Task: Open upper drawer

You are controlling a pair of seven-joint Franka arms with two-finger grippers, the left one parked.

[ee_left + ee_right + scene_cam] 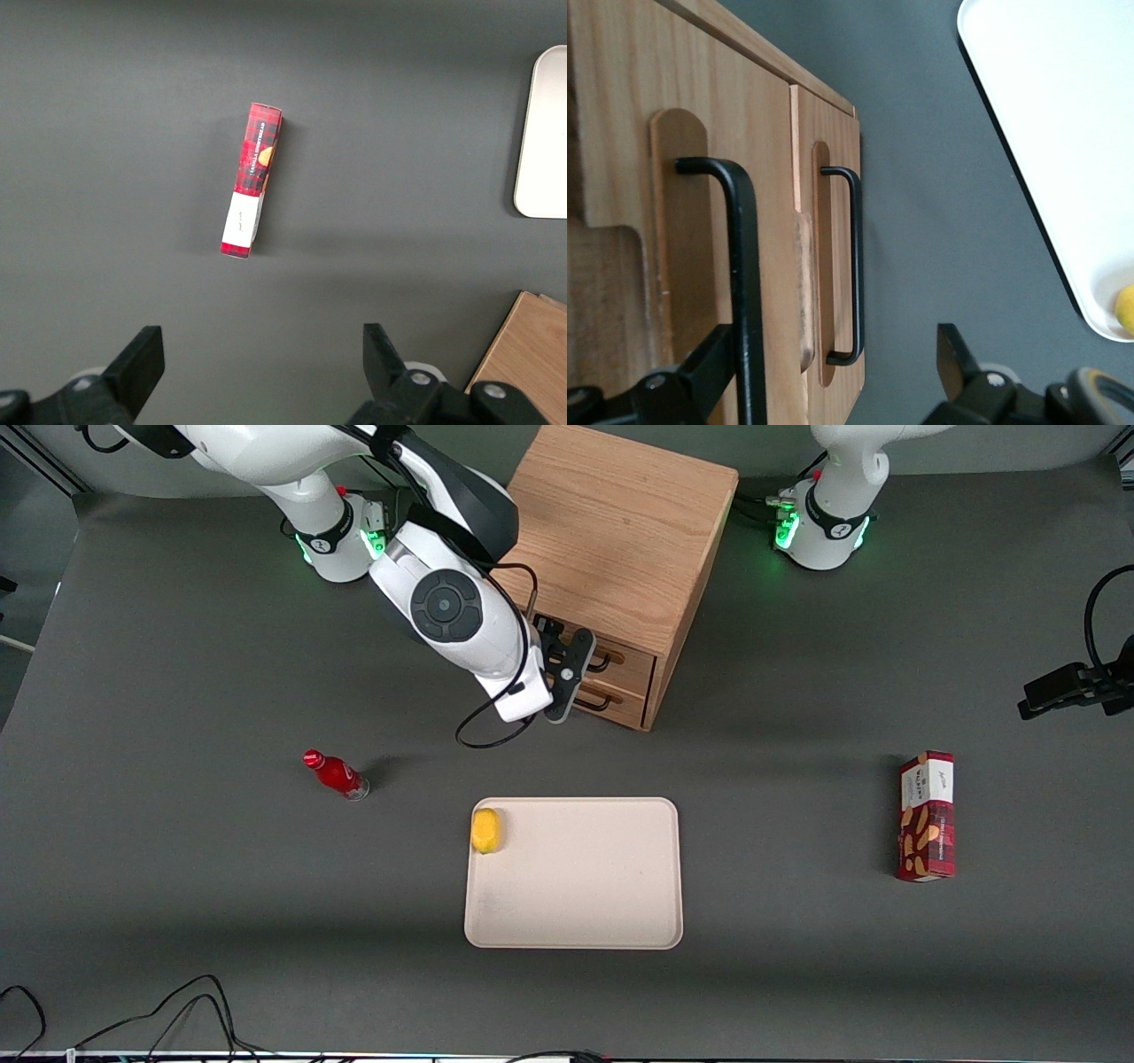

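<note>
The wooden cabinet [611, 531] stands toward the back of the table, its two drawers facing the front camera at an angle. The upper drawer [631, 662] [620, 177] carries a thin black wire handle [604, 661] [744, 266]. The lower drawer [620, 705] [840, 133] has a matching handle [856, 266]. Both fronts look about level with each other. My right gripper [576, 676] [833, 341] is open, right in front of the drawers. The upper handle passes between its fingers, close against one finger [709, 372]. The other finger [957, 359] hangs over the mat.
A cream tray [576, 886] [1045, 106] lies nearer the front camera than the cabinet, with a yellow lemon [485, 830] [1125, 310] in one corner. A red bottle [337, 774] lies toward the working arm's end. A red snack box [927, 816] [252, 181] stands toward the parked arm's end.
</note>
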